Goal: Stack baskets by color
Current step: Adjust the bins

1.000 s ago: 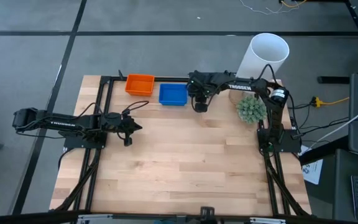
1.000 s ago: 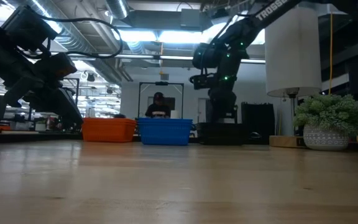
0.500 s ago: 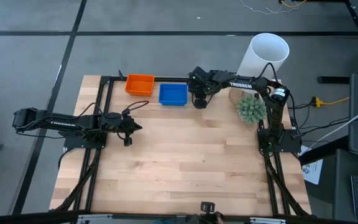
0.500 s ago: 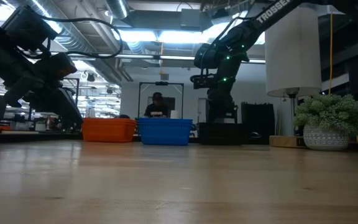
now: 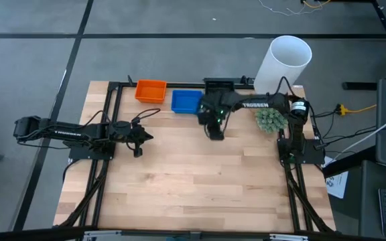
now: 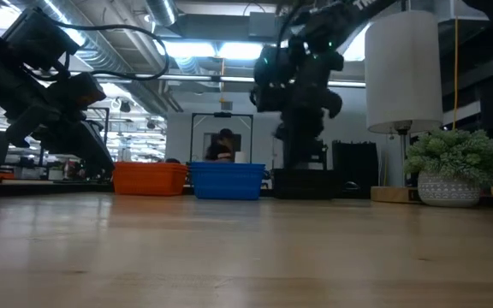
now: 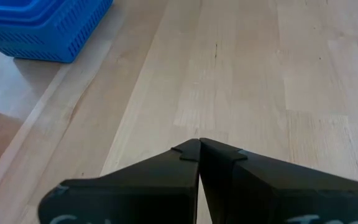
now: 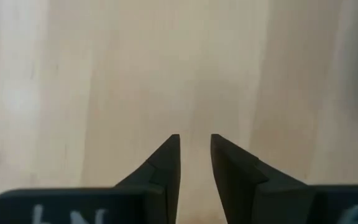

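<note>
Along the table's far edge stand an orange basket [image 5: 151, 90], a blue basket [image 5: 186, 101] with nested rims [image 7: 48, 25], and a black basket [image 5: 218, 83]. In the low view they stand in a row: orange [image 6: 148, 178], blue [image 6: 227, 180], black [image 6: 302, 182]. My right gripper [image 5: 216, 131] hangs over bare wood just near of the blue and black baskets. It points steeply down, and its fingers [image 8: 195, 142] are open with nothing between them. My left gripper [image 5: 146, 138] waits shut [image 7: 199, 144] over the left of the table.
A tall white cylinder [image 5: 283, 60] and a small green plant [image 5: 271, 119] stand at the far right, beside the right arm's base. A dark frame rail [image 5: 116, 86] runs along the far edge. The near half of the wooden table [image 5: 193, 194] is bare.
My right gripper has swung from over the black basket at the far edge toward the table's near edge and slightly left, turning as it went. The gap between its fingers is unchanged. The baskets have stayed where they were.
</note>
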